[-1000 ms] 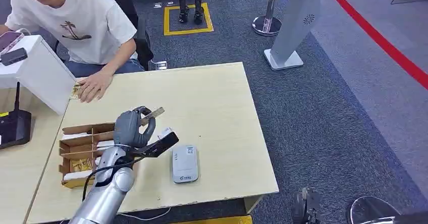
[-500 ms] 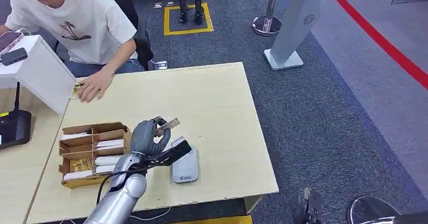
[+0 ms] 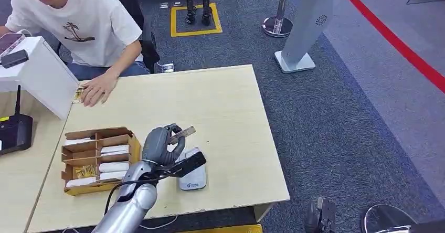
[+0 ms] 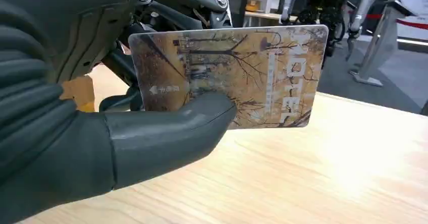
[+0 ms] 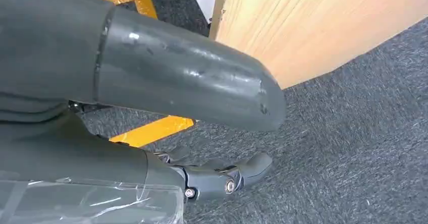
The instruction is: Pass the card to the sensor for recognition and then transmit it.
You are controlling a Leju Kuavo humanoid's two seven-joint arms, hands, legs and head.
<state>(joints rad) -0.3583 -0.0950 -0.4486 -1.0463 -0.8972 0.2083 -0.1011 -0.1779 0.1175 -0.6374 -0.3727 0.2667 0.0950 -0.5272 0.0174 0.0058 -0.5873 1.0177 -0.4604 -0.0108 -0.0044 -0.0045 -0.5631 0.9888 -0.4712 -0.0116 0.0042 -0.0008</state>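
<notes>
Grey left hand (image 3: pixel 160 145), holding: one hotel key card (image 4: pixel 232 75), autumn-tree print, pinched between thumb (image 4: pixel 166 133) and fingers. Card raised above the pale wooden table (image 3: pixel 231 107). Directly beneath and just right of the hand: white card reader (image 3: pixel 193 176), flat on the table. Left of the hand: cardboard compartment box (image 3: pixel 97 159) with white and gold cards. Beyond, at the table's far edge: a person's hand (image 3: pixel 97 90). Right hand (image 5: pixel 151 82) hangs beside the table over grey carpet, fingers spread, holding nothing.
</notes>
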